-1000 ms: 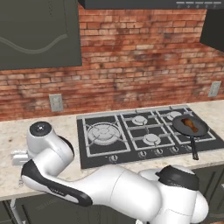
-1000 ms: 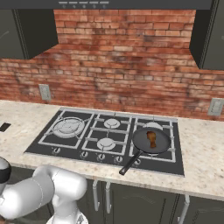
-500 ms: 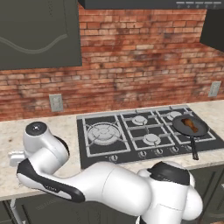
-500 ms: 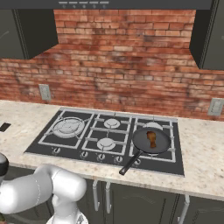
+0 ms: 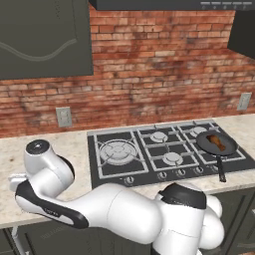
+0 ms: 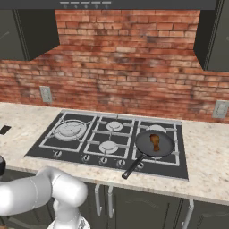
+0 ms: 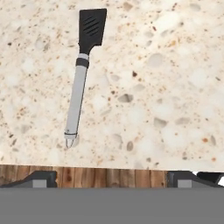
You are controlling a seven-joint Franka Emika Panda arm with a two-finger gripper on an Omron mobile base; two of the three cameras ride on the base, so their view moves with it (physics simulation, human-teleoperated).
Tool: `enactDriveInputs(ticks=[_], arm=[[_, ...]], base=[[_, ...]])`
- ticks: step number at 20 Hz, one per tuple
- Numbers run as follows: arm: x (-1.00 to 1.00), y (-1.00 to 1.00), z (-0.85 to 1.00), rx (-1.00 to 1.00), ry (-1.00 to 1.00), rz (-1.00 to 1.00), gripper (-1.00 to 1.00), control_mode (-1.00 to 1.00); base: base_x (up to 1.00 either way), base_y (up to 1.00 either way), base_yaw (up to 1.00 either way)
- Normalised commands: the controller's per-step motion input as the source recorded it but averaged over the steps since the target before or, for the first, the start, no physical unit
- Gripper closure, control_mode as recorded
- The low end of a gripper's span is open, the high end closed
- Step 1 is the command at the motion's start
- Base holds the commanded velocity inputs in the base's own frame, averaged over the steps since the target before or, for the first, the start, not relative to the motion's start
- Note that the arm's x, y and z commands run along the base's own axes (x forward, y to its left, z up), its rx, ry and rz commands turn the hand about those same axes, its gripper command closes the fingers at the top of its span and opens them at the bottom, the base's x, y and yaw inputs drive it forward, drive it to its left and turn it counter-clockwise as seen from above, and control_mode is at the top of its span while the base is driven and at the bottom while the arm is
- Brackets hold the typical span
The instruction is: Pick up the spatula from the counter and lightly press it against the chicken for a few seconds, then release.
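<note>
Even, bright rendered light — soft faint shadows, no glare, sharp throughout.

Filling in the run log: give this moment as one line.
phase: pre-grasp | gripper: open, empty | spatula: flat on counter, untouched | chicken: in pan

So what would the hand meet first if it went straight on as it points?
Probably bare counter: the open hand looks down at it, with the spatula lying left of centre in the hand view, off its line. Depth is hard to judge.
</note>
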Motion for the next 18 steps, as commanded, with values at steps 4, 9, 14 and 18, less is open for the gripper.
enactDriveInputs(ticks=[4, 9, 14, 18], arm=[[0.08, 0.08, -0.10, -0.03, 0.01, 0.00, -1.00, -1.00], [0.11, 0.08, -0.07, -0.03, 0.01, 0.00, -1.00, -1.00], [0.09, 0.07, -0.12, -0.03, 0.02, 0.00, -1.00, -1.00], [0.06, 0.09, -0.11, -0.03, 0.02, 0.00, -1.00, -1.00]], base=[[0.00, 0.00, 0.00], [0.00, 0.00, 0.00], [0.00, 0.00, 0.00], [0.00, 0.00, 0.00]])
